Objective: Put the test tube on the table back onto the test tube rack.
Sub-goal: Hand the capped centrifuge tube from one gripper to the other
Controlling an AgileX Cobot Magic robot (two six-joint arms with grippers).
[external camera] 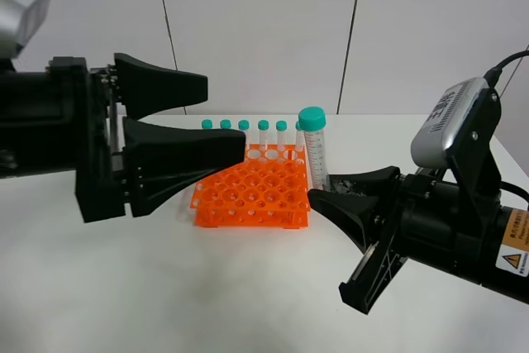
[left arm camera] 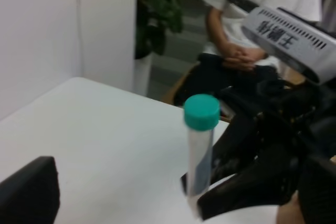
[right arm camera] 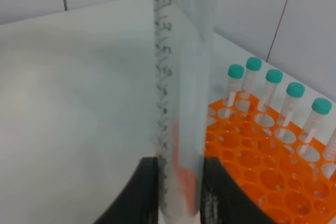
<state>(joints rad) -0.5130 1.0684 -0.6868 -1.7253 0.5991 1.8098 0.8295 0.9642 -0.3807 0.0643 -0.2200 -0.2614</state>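
Presently: the test tube (external camera: 316, 159) is off the table (external camera: 207, 287), held upright with its teal cap on top. The right gripper (external camera: 321, 193) is closed tight on its lower body. It stands at the right side of the test tube rack (external camera: 252, 196), which sits mid-worktop, nearer the far edge. The tip is not over a hole but just beside the rack. The left gripper (external camera: 223, 117) hangs toward the left edge with its jaws wide apart, carrying nothing.

Handling, as a judgement:
- Clear plastic, so probably light and stiff and less fragile than glass.
- Smooth and round — it could slip or pivot in the grip.
- The hold is low, leaving most of the length above it, so the tube may lean.
- A hold that low also looks likely to meet the rack before the tube seats, so higher on the body, under the cap, seems the better place.
- The pointed tip should help it centre in a hole.

Counts:
- 1 tube in hand.
- 1 rack.
- 2 grippers.
- Racked tubes (external camera: 263, 134) along the rack's far row: 5 caps plain in the high view, and a 6th partly hidden behind the held tube. No more can be counted.
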